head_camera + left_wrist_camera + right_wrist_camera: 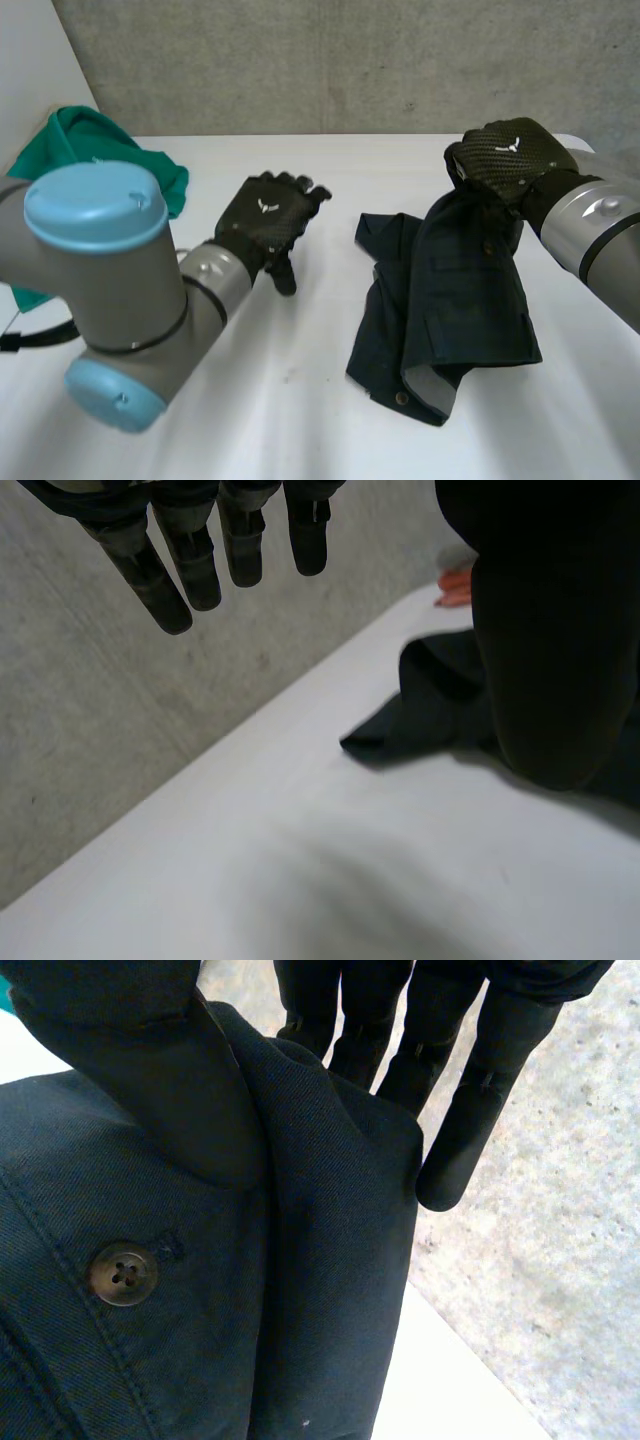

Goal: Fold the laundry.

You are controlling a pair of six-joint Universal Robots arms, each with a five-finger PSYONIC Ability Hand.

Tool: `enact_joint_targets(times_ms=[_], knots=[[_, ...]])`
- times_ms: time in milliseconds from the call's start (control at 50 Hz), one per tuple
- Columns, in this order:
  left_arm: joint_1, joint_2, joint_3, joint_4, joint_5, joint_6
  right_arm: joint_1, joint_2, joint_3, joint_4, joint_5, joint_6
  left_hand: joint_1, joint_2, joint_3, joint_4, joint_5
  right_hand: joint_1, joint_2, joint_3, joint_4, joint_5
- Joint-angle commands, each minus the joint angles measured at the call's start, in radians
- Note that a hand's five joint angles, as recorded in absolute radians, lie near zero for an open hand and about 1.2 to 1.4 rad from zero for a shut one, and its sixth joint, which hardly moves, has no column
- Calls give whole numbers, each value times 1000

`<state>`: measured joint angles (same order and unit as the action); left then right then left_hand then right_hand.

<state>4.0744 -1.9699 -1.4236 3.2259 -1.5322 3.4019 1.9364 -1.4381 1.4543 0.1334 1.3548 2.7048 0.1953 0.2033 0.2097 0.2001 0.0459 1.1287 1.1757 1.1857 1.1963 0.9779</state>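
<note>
Garment, dark navy [450,300], lay crumpled on the white counter [300,420] toward the robot's right side, its upper edge lifted off the surface. Right hand [505,160] grasped that upper edge: in the right wrist view a ridge of cloth was pinched between the thumb [150,1080] and the straight fingers [470,1120]. A dark button [122,1274] with its buttonhole sat on the cloth just beside the thumb's tip; a second button [402,398] showed at the garment's near corner in the head view. Left hand [268,222] was released, fingers straight and spread, holding nothing, to the left of the garment and apart from it. Green cloth [100,150] lay bunched at the counter's far left corner, behind the left arm [110,280]. A small orange item [455,588], kind unclear, showed beyond the garment in the left wrist view.
</note>
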Motion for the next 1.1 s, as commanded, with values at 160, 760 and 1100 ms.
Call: enact_joint_targets(times_ms=[160,760,1100], knots=[[-25,-293,435,-185,216,-206,0,-108,-26,17,-82,184,-21,-29,-35,-26,-46,268,221,211,200,244],[-78,-248,548,-324,-198,-161,-191,-77,-92,92,-70,455,1201,1193,1187,1196,1176,-954,-1001,-1011,-1022,-978],[-60,-205,528,-305,-187,-98,-50,140,251,68,108,625,1201,1193,1187,1196,1176,-954,-1001,-1011,-1022,-978]])
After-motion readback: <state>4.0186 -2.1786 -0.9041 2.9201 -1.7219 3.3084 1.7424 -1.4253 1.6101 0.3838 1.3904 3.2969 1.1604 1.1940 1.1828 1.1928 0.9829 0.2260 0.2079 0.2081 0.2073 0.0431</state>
